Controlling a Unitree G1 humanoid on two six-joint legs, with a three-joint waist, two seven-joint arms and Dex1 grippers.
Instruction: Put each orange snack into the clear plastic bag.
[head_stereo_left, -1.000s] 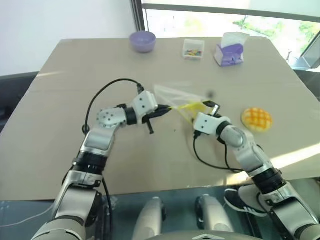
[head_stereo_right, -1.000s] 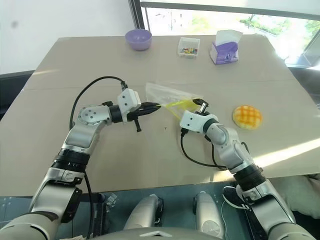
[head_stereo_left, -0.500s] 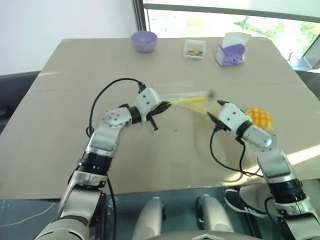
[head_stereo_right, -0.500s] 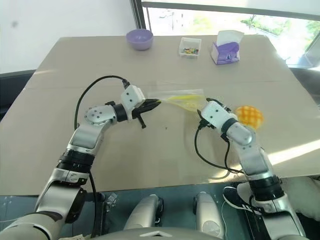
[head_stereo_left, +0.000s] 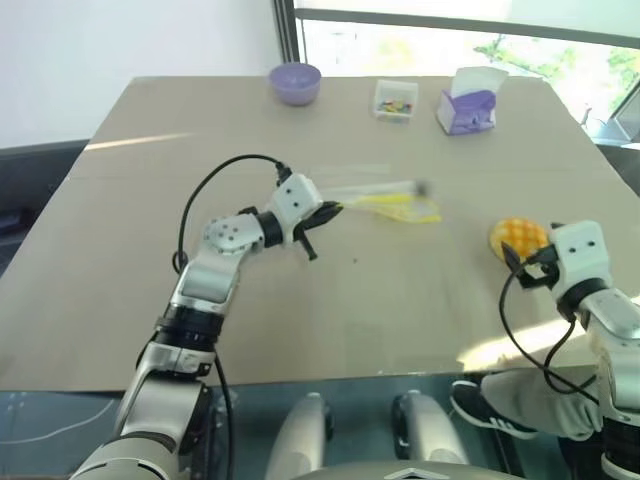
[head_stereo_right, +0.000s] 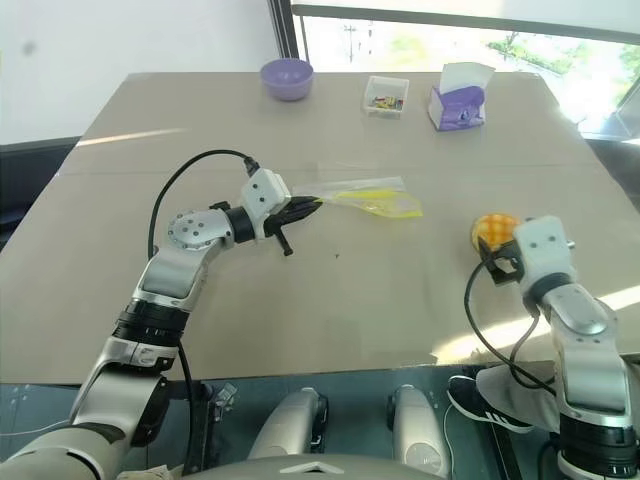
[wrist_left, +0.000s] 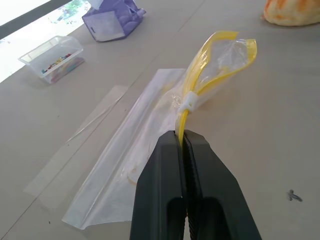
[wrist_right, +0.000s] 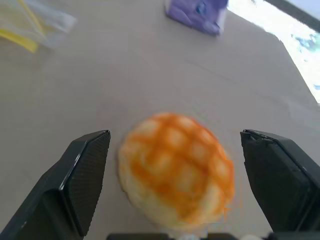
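The left claw (wrist_left: 184, 145) is clenched on the yellow seal strip of the flat clear plastic bag (wrist_left: 150, 145), near the middle of the beige desk (head_stereo_left: 150, 230). It holds that edge up while the rest of the film lies slack on the desk; past the white slider the mouth gapes only a little. The right claw (wrist_right: 175, 175) is spread wide and released, holding nothing, with one finger on each side of the round orange-yellow bun with a criss-cross top (wrist_right: 177, 167), which sits on the desk at the near right, well apart from the bag.

The likely trouble is the bag's mouth: pinched at a single point, the strip may sag or fold shut, so the bun could push the film along the desk rather than slide in. The bun also looks soft, so a hard squeeze could crush it, and an off-centre closing could nudge it toward the right edge of the desk.

The bag has nothing in it. Along the far edge, a small clear plastic box (head_stereo_left: 393, 99) holds coloured bits, and a purple tissue box (head_stereo_left: 467, 104) shows white paper at its top. What the lilac bowl (head_stereo_left: 295, 80) holds, if anything, I cannot tell.
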